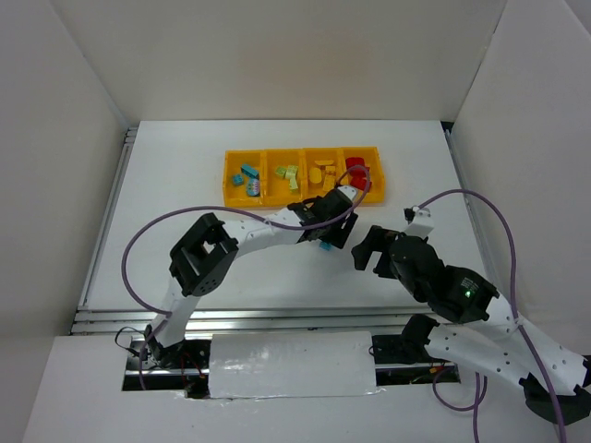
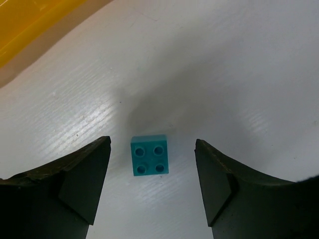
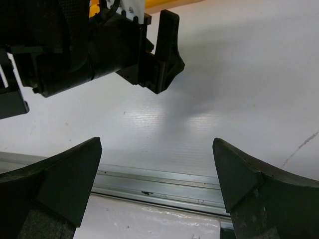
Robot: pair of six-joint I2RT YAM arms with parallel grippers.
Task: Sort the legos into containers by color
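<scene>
While the long orange-yellow plastic tray (image 1: pixel 249 201) holds blue, green, yellow and red studded bricks (image 1: pixel 249 175) compartment by compartment, the left hand (image 2: pixel 153 148) stands open just in front of it, straddling a square cyan four-stud brick (image 2: pixel 149 157) on the white table (image 1: pixel 185 185) without touching. Further right, before the tray's red end, the right hand (image 3: pixel 157 149) gapes empty.

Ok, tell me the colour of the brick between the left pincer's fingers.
Teal; the brick shows best in the left wrist view.

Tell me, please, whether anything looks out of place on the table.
One cyan brick lies studs-up on the bare table, outside the yellow tray, between the open fingers of the left hand, touching neither. The other visible bricks sit in its compartments.
</scene>
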